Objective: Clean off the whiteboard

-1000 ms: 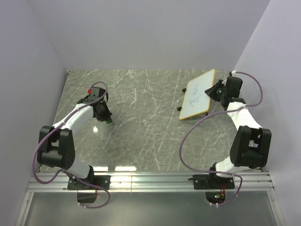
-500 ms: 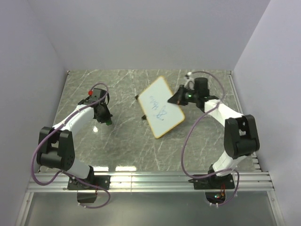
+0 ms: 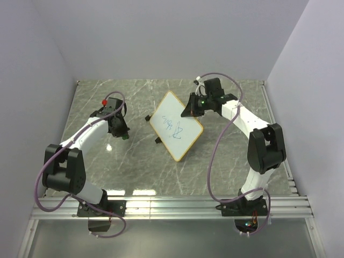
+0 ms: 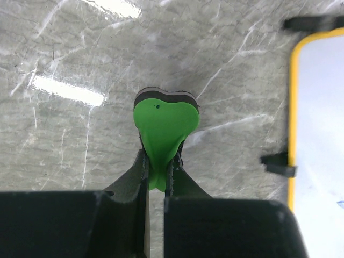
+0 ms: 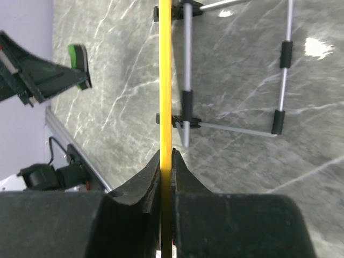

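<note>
Right gripper (image 5: 165, 161) clamped on the rim of the small white whiteboard with orange-tan wooden frame (image 3: 176, 124), which is held tilted over mid-worktop, toward the far edge. Left gripper (image 4: 157, 164) pinches the green-and-black eraser block (image 4: 164, 121), nearer the left edge. Advice: keep board rigid and press eraser flat across the blue scribble (image 3: 173, 127).

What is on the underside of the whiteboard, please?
Thin silver rods with black feet, seemingly a stand, sit behind the whiteboard, with the table beyond. From above, the board covers most of them.
</note>
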### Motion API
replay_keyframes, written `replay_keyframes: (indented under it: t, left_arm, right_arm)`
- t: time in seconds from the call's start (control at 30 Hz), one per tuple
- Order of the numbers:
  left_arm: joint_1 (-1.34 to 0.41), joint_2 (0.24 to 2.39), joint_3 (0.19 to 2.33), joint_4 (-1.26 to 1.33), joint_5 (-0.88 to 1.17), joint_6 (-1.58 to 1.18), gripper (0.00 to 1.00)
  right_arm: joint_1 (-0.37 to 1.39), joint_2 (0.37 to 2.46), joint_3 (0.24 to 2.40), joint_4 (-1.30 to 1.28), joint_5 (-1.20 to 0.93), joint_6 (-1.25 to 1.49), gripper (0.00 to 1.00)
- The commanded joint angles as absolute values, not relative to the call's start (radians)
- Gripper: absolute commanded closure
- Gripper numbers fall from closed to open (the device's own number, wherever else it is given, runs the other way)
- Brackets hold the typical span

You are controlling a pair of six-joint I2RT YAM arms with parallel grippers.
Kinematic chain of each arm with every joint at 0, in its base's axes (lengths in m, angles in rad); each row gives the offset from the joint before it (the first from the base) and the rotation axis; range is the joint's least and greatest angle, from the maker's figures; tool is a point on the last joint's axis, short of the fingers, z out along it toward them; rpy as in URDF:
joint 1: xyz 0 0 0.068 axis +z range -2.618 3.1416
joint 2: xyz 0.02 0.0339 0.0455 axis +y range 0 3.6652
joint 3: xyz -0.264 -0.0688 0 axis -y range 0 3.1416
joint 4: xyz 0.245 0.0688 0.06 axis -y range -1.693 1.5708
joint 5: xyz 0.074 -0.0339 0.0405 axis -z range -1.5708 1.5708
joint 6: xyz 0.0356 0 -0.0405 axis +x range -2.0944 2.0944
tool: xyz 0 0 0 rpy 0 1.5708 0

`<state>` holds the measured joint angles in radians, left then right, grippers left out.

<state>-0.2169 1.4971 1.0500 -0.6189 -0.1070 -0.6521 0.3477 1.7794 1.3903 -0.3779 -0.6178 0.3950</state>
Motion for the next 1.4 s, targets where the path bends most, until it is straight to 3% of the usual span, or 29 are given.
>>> replay_keyframes:
  t: [0.0,0.2,0.57,1.07,1.37]
  left_arm:
    - [-0.225,1.506,1.098,-0.635,-0.120,-0.667,1.00]
    - [-0.230,1.543,1.132,-0.641,-0.127,-0.650,1.00]
    - [-0.233,1.608,1.196,-0.635,-0.114,-0.630,1.00]
    - [-0.242,1.614,1.258,-0.687,-0.129,-0.612,1.00]
    - [-0.245,1.598,1.252,-0.693,-0.135,-0.617,1.00]
  right_arm:
    - [0.344,1.789,1.486,-0.425,-0.508,0.396,1.00]
    - [0.348,1.706,1.421,-0.293,-0.589,0.469,1.00]
    - [0.342,1.552,1.396,-0.282,-0.632,0.462,1.00]
    - [0.327,1.790,1.698,-0.337,-0.486,0.491,1.00]
    - [0.348,1.792,1.586,-0.284,-0.503,0.523,1.00]
